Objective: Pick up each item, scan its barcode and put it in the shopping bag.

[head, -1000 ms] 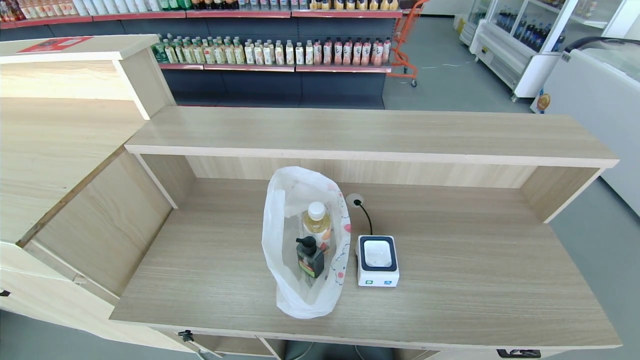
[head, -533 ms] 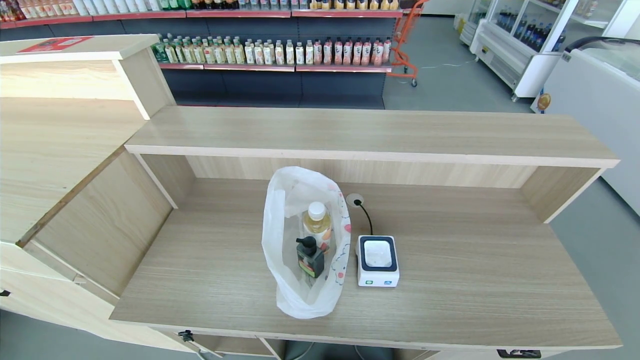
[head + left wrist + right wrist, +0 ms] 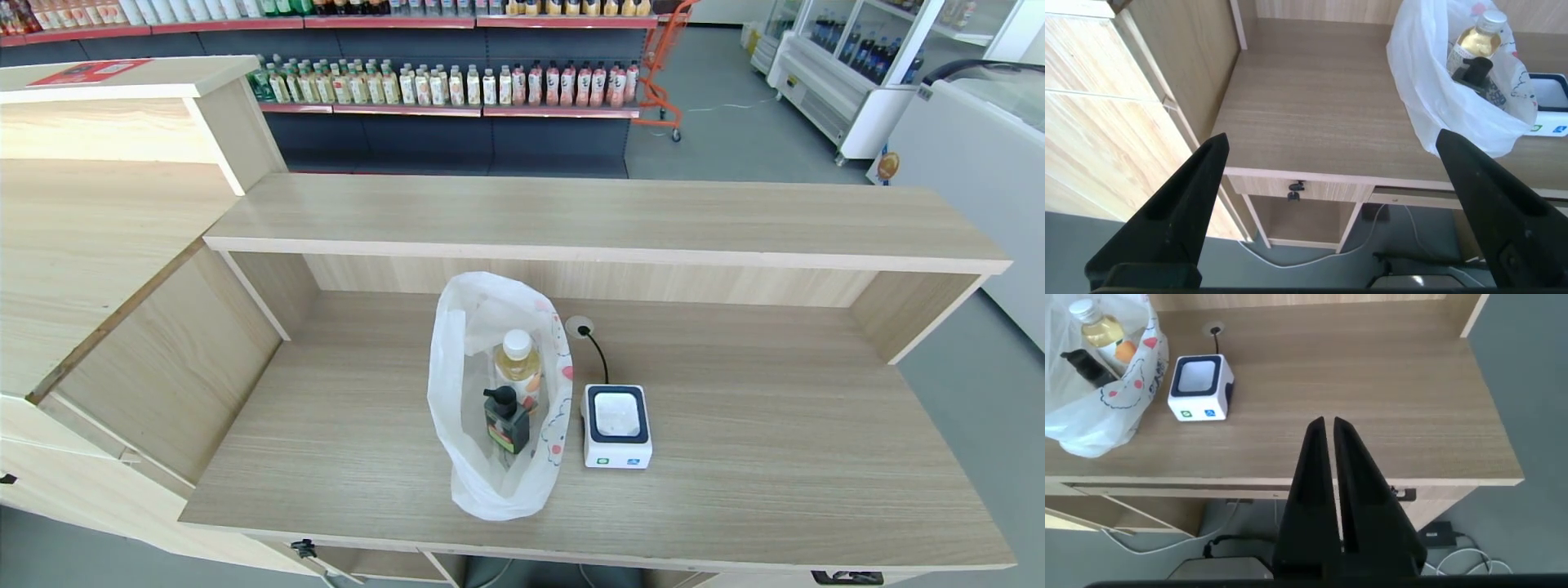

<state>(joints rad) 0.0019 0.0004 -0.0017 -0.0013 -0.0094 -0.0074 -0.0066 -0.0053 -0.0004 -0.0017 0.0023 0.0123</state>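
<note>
Scanner (image 3: 617, 425) just beside shopping bag (image 3: 445, 392) holding two bottles (image 3: 518, 359) on counter (image 3: 775, 457); left gripper (image 3: 1331, 140) spread, right gripper (image 3: 1328, 425) pressed together.

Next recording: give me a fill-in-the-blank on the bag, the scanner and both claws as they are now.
The shopping bag holds a white-capped bottle and a black pump bottle: ____ items.
The scanner sits beside the bag, on the robot's ____.
The left claw is ____, holding nothing.
The right claw is ____.
Missing: two; right; open; shut.
</note>
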